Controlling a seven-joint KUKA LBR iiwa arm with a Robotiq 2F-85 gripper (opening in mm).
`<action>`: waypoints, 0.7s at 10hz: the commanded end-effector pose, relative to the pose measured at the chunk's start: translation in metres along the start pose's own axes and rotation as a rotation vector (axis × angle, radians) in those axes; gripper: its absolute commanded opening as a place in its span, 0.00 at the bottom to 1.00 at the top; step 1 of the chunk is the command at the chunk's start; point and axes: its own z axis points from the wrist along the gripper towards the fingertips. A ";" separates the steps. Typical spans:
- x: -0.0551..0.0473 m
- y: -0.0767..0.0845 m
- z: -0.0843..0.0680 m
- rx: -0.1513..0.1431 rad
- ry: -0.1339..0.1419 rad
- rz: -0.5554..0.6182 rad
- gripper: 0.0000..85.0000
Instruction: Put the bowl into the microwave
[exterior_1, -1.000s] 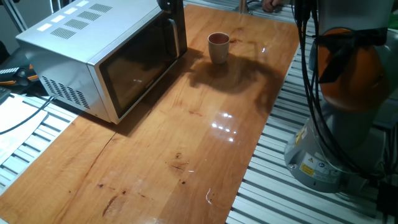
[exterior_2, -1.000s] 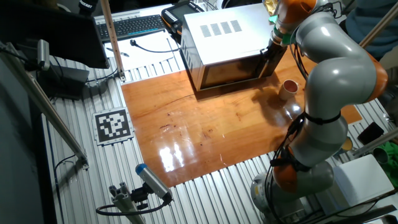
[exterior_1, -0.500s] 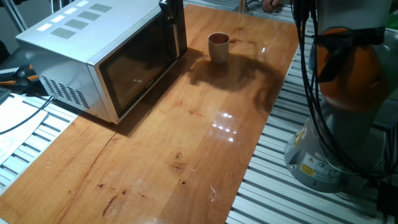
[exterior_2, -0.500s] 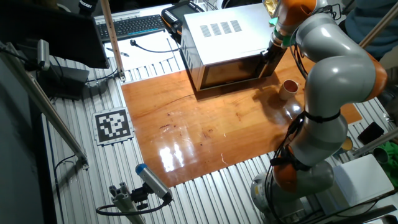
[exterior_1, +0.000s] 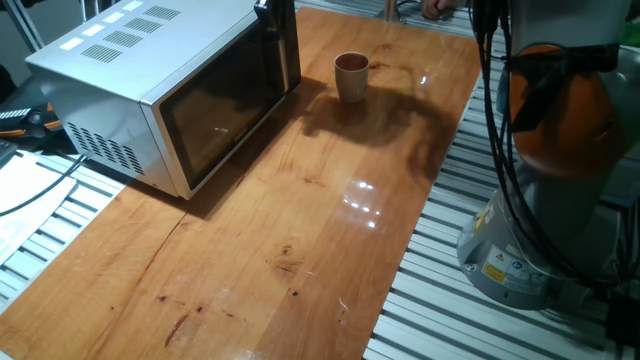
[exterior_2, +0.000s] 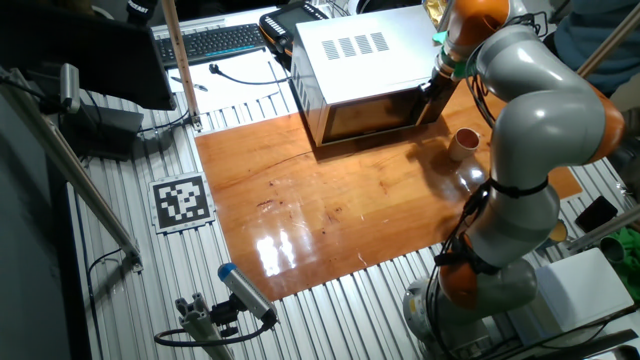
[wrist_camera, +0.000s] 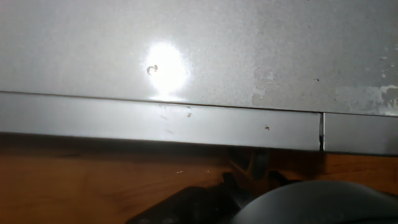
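Bowl: the bowl (exterior_1: 351, 75) stands upright on the bench (exterior_1: 330, 230), just beyond the door end of the microwave (exterior_1: 160, 95) and apart from it; nothing holds it
Microwave: door shut, dark glass facing the bench; the bar handle (exterior_1: 289, 45) runs down the door edge nearest the bowl
Gripper: the gripper (exterior_1: 272, 10) sits at the top of the handle; whether it is spread or closed on the bar I cannot tell, as no view shows the fingers clearly
Risk, door: if the gripper has only a shallow hold on the handle, a pull may slip off and leave the door shut; a hard pull may instead drag the whole microwave across the bench
Risk, bowl: the bowl stands near the handle side, so a swinging door or the arm's elbow could knock it over or push it away
One fixed view: shows the gap between bowl and microwave, and the door face
The other fixed view: shows the arm (exterior_2: 540, 110) bending over the bowl (exterior_2: 465, 143), and the vent slots on top
Hand view: the silver casing (wrist_camera: 199, 50) close up, a seam, a strip of bench and dark gripper parts below; no bowl
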 end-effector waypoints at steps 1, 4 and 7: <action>-0.001 0.001 0.001 -0.001 -0.003 0.000 0.40; -0.004 0.002 0.001 0.002 -0.003 -0.002 0.40; -0.005 0.002 0.004 0.001 -0.003 -0.008 0.40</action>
